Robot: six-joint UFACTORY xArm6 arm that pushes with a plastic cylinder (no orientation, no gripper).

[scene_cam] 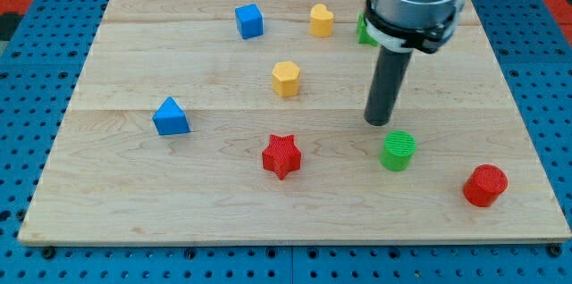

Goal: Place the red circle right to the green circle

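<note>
The red circle (484, 185) sits near the board's lower right corner. The green circle (398, 150) stands to its left and a little higher, with a clear gap between them. My tip (379, 121) rests on the board just above and slightly left of the green circle, close to it but apart. The rod rises from there to the grey arm body at the view's top.
A red star (281, 155) lies left of the green circle. A blue triangular block (170, 117), a blue cube (249, 20), a yellow hexagon (285, 79), a yellow block (322, 20) and a partly hidden green block (365, 29) lie further up. The wooden board (134, 204) ends close to the red circle.
</note>
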